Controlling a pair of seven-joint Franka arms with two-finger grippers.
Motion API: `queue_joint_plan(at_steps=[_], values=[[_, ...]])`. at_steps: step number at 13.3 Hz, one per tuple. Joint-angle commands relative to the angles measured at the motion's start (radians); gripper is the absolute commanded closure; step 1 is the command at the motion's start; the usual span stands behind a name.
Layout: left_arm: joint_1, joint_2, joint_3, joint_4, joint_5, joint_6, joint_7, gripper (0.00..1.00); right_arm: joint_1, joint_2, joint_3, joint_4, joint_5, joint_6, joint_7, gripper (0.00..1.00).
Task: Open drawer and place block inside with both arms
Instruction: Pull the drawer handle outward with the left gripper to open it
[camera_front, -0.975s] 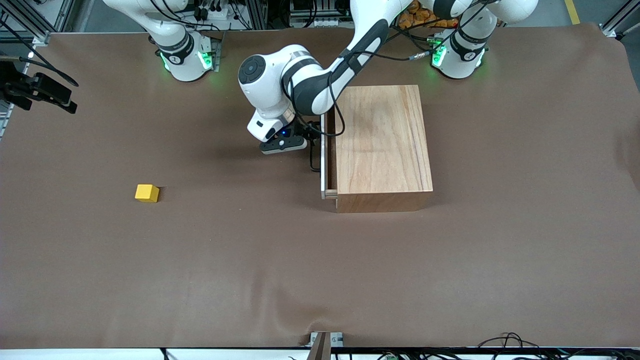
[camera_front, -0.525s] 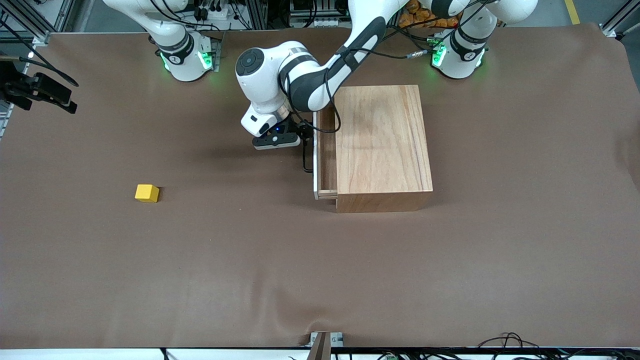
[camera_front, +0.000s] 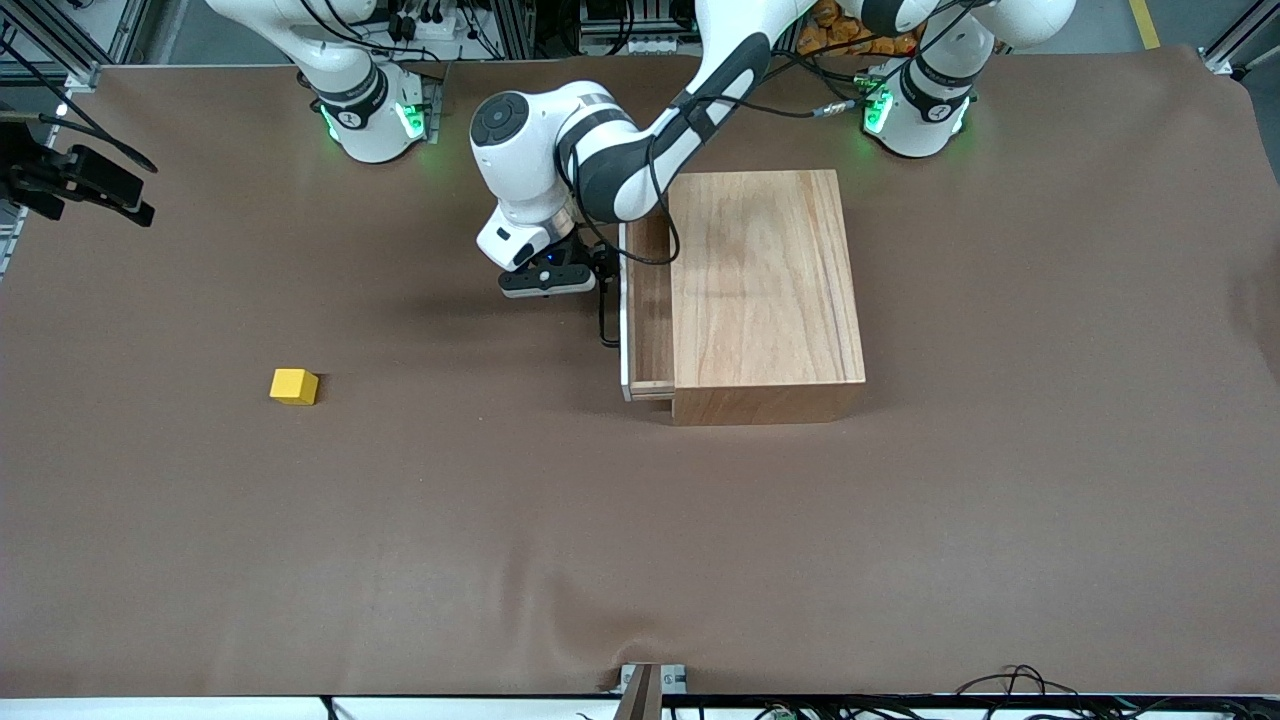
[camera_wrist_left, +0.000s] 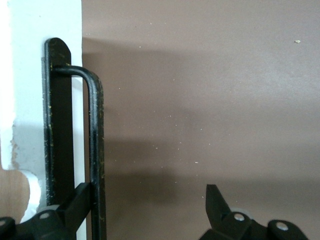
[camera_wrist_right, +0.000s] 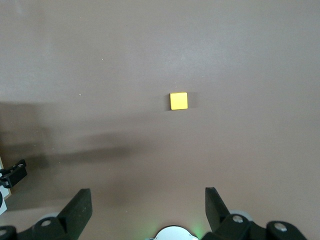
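Left gripper (camera_wrist_left: 150, 205) hooks drawer (camera_front: 648, 305) handle (camera_wrist_left: 95, 150) — fingers spread; right arm waits.

Open tabletop around the cube; drawer mouth crowded.

The small yellow cube (camera_front: 294, 386) sits alone on the brown tabletop (camera_front: 450, 520). The left gripper (camera_front: 600, 275) stands before the light-wood drawer (camera_front: 648, 300), whose gap beside the wooden box (camera_front: 765, 290) is narrow.

In your left wrist view you see the drawer's white front panel (camera_wrist_left: 30, 75) with its black wire handle (camera_wrist_left: 95, 145) standing off it. The left gripper (camera_wrist_left: 150, 205) has its fingers spread wide: one finger (camera_wrist_left: 77, 202) is hooked against the handle's bar, the other finger (camera_wrist_left: 216, 200) is well apart from it over the bare brown table (camera_wrist_left: 210, 90).
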Motion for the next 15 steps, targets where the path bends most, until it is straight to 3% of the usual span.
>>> queue_joint_plan(at_steps=[1, 15], values=[[-0.010, 0.023, 0.002, 0.027, 0.011, 0.051, -0.007, 0.00, -0.006, -0.010, 0.003, -0.006, 0.001, -0.004, -0.005, 0.00], [-0.012, 0.035, -0.022, 0.030, 0.006, 0.149, -0.022, 0.00, -0.006, -0.010, 0.003, -0.006, 0.001, -0.006, -0.005, 0.00]])
